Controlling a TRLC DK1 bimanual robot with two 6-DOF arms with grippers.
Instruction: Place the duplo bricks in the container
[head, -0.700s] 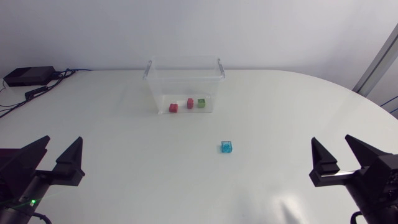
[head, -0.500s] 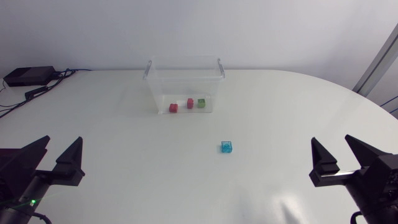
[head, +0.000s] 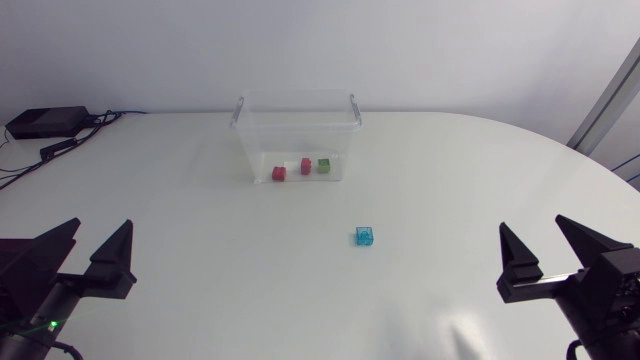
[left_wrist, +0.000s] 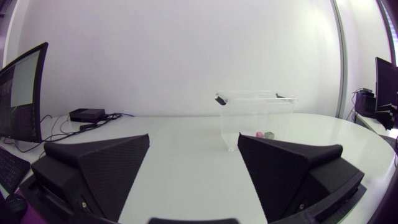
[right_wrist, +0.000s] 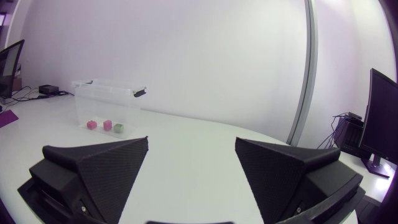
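One blue brick (head: 364, 236) is left out on the worktop (head: 200, 230). It sits in front of the container (head: 260, 155), a bit past its right front corner and well clear of it. The other three are already inside on the container floor: a red brick (head: 279, 173), a pink brick (head: 306, 166) and a green brick (head: 324, 165).

Both arms are parked way out in front of the container, one off to each side. The left hand (head: 101, 225) and the right hand (head: 531, 224) are both spread wide with nothing in them.

If it were me, I'd send the right hand since it looks like the shorter trip. Come down from straight above with the fingers either side of the flat faces, not corner to corner, and close gently so the brick doesn't skate away. Then lift it well over the rim before letting go, because those clear walls are easy to clip.

Stuff you can't really see:
- The blue brick doesn't show in either wrist view. My guess is the big black fingers are blocking it.
- In the left wrist view I only make out two bricks through the wall.
- From above, the near wall of the container is pretty much invisible.
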